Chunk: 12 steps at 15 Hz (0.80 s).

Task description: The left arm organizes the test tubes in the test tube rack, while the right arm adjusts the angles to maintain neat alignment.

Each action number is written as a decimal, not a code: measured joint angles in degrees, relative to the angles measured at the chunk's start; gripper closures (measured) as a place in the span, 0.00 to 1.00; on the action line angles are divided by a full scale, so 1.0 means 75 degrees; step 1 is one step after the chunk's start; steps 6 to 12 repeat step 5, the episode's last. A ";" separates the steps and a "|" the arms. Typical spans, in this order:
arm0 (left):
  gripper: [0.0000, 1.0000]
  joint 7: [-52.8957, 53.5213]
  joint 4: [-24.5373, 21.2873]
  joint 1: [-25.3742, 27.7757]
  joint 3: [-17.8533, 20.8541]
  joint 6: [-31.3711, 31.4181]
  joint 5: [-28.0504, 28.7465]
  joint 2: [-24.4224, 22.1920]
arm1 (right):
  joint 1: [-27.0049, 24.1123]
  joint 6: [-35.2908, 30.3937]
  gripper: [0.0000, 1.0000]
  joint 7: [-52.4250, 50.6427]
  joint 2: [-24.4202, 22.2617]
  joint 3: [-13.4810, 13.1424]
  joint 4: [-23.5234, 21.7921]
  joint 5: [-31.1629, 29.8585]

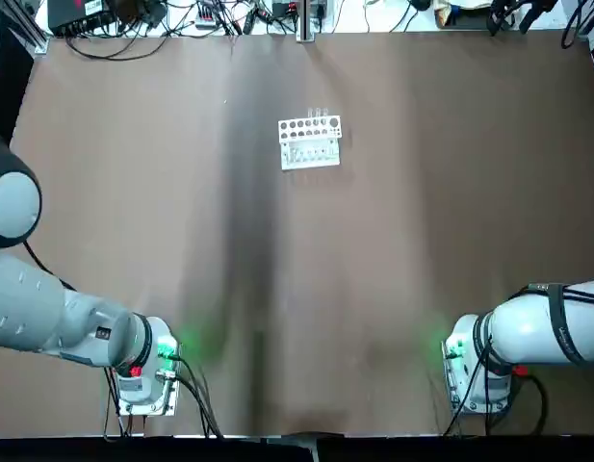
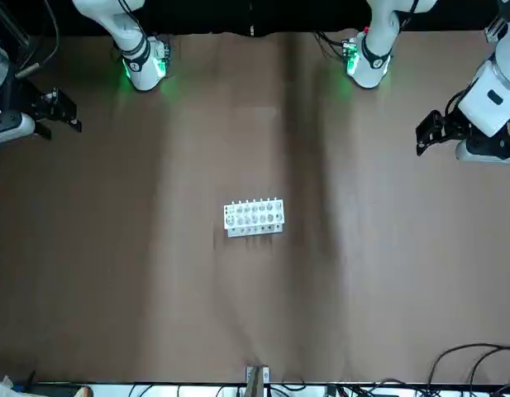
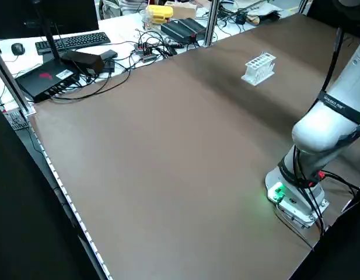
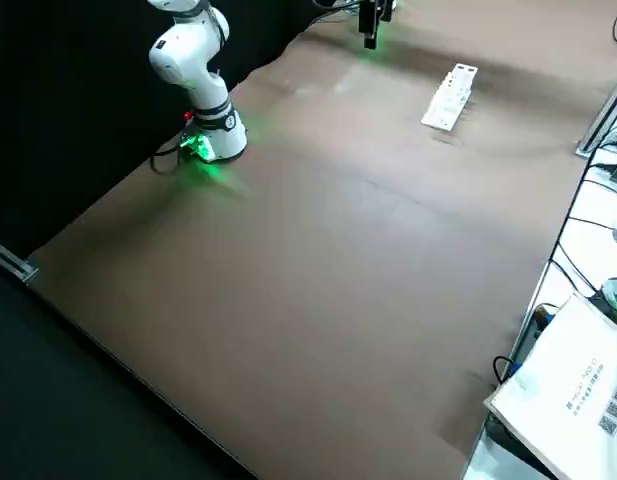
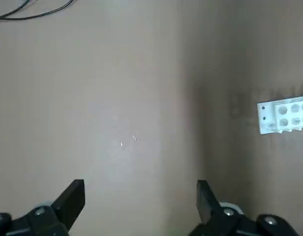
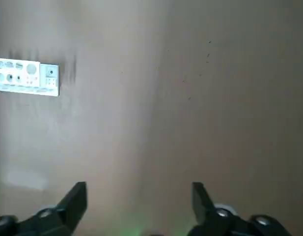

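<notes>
The white test tube rack (image 1: 309, 141) stands alone at the far middle of the brown table (image 1: 297, 289), also seen in the front view (image 2: 254, 217). Thin clear test tubes (image 1: 318, 115) rise faintly from its back row; I cannot count them. My left gripper (image 5: 140, 196) hangs open and empty high over the table's left side (image 2: 428, 136), with the rack (image 5: 284, 115) far off. My right gripper (image 6: 139, 196) is likewise open and empty over the right side (image 2: 64, 112), well away from the rack (image 6: 26, 77).
Both arm bases glow green at the near edge: the left base (image 1: 147, 371) and the right base (image 1: 475, 371). Cables and black electronics (image 3: 63, 64) crowd the bench beyond the table's far edge. A white box (image 4: 573, 385) lies off one table side.
</notes>
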 joint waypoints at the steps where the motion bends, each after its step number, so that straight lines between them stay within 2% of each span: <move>1: 0.00 0.0000 0.0000 0.0002 0.0002 0.0000 0.0000 0.0000 | 0.0000 0.0007 0.01 0.0000 0.0000 0.0026 -0.0021 -0.0033; 12: 0.00 0.0000 0.0004 0.0002 0.0003 0.0000 0.0000 0.0000 | 0.0000 0.0008 0.00 0.0001 -0.0017 0.0052 -0.0034 -0.0252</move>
